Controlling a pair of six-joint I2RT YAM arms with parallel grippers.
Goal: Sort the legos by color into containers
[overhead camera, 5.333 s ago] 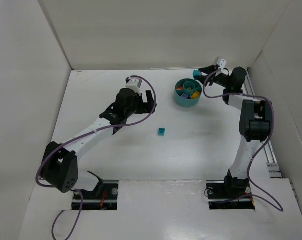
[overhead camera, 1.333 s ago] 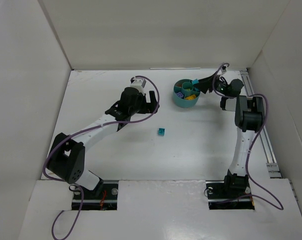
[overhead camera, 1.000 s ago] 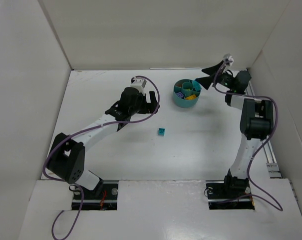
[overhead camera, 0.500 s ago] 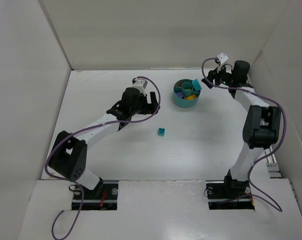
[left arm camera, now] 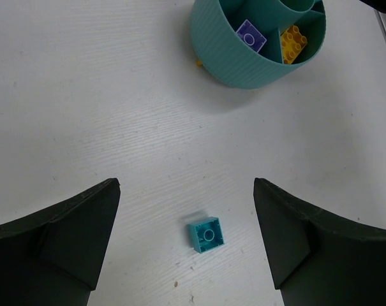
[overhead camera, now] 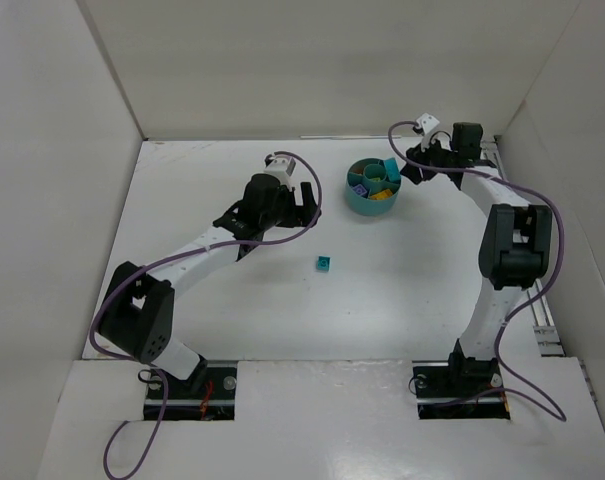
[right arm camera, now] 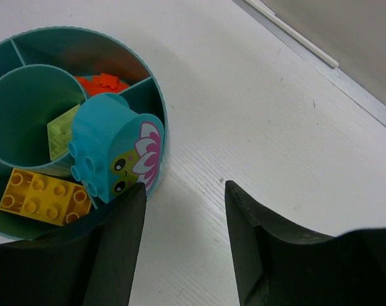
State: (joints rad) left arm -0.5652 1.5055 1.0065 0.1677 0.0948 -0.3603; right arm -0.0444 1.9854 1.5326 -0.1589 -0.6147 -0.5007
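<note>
**Teal figure piece dropped, right hand clear of the tub**

Release looks complete. The right hand [overhead camera: 412, 166], over the tub [overhead camera: 354, 200] a moment ago, has drawn back to just beside its right rim, in the upper middle of the overhead view. Its fingers stand parted with only bare bench [right arm camera: 256, 95] between them, and the gap is wider than before.

The teal flower-faced piece [right arm camera: 113, 150] now sits in a wedge against the tub wall, left of centre in the right wrist view. It pokes above the rim (whether it is fully seated I cannot tell). A yellow brick [right arm camera: 43, 194] lies in the wedge beside it.

The left hand [left arm camera: 186, 185] has hardly moved. It hangs spread wide and empty above the small teal brick [left arm camera: 206, 234], which lies on the bench at the centre of the overhead view, well apart from the tub. Judging by the bench, that brick is the main piece left to sort, and it probably belongs with the teal piece.
</note>
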